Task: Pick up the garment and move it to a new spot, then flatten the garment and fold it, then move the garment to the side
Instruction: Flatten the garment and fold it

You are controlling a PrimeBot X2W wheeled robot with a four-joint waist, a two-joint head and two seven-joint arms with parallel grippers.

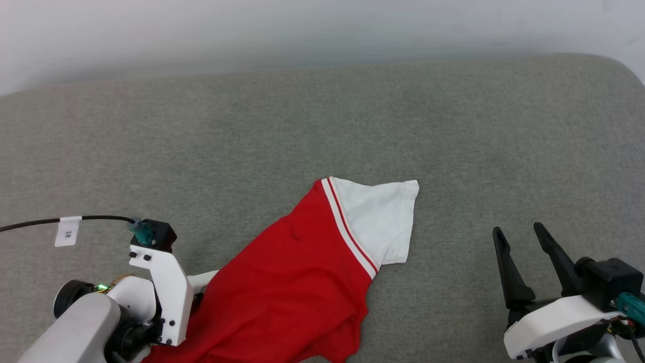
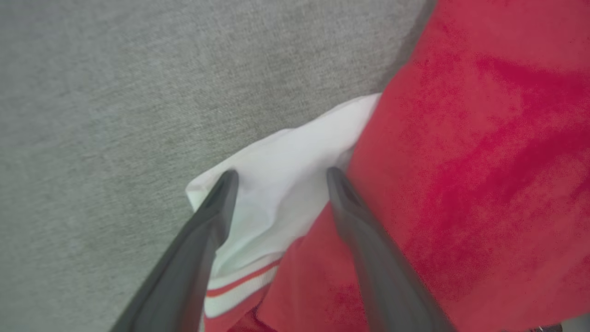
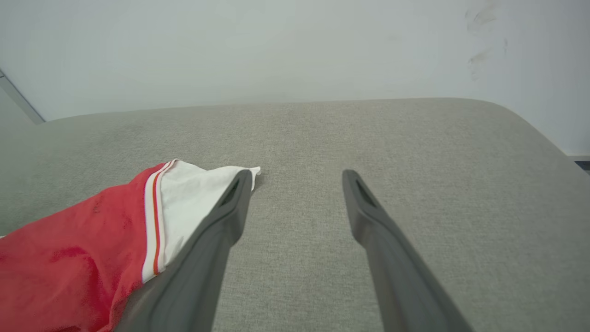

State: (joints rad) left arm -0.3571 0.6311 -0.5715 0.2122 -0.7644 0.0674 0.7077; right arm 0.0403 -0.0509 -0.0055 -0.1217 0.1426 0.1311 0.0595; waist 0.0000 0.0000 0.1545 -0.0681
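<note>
A pale wall (image 1: 302, 30) stands behind a bench (image 1: 252, 126) covered in grey woven fabric, rounded at its far right corner. In the head view the garment (image 1: 292, 282) lies rumpled on the near middle of the bench, plain red side up, with one white sleeve (image 1: 383, 222) spread flat toward the far right and a red-white striped seam (image 1: 347, 227) where it joins the body. The left arm's white wrist (image 1: 161, 287) sits at the garment's near-left edge, and a black cable with a white label (image 1: 67, 231) runs off to the left. The right end effector (image 1: 519, 234) hovers well apart from the garment at the lower right, its fingers spread and nothing between them. In the left wrist view the left end effector (image 2: 279, 177) is released, fingers wide apart over a crumpled second white sleeve (image 2: 286, 157) beside red cloth. In the right wrist view the spread fingers point across bare grey fabric, the flat sleeve just to their left.
</note>
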